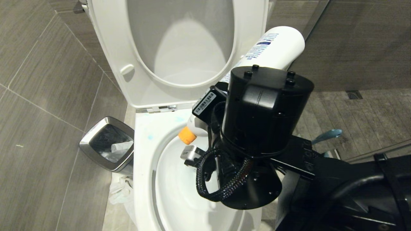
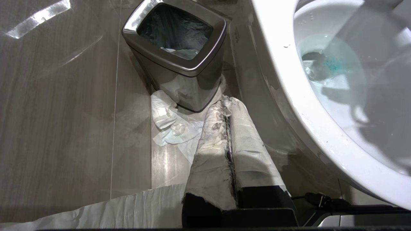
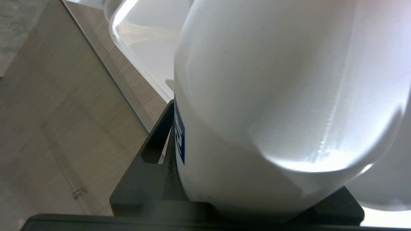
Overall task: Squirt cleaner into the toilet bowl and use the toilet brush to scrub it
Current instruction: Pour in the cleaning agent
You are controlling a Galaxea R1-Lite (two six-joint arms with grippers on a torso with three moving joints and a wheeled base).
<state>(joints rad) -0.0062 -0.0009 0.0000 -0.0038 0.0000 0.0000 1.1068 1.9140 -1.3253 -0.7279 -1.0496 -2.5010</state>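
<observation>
Right end effector [image 1: 210, 110] around tilted cleaner bottle [image 1: 276, 48], label unreadable

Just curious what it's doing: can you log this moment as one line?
right gripper: holds cleaner bottle tipped, orange cap down over toilet bowl | blue cleaner in water | left gripper: parked by bin

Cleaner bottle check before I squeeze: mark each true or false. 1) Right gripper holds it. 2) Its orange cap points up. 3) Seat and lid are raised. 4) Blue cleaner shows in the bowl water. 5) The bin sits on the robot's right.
1) True: the right gripper clamps the cleaner bottle.
2) False: the orange cap tilts down over the toilet bowl.
3) True: the seat stands up.
4) True: blue cleaner.
5) False: the steel-rimmed bin is on its left.
</observation>
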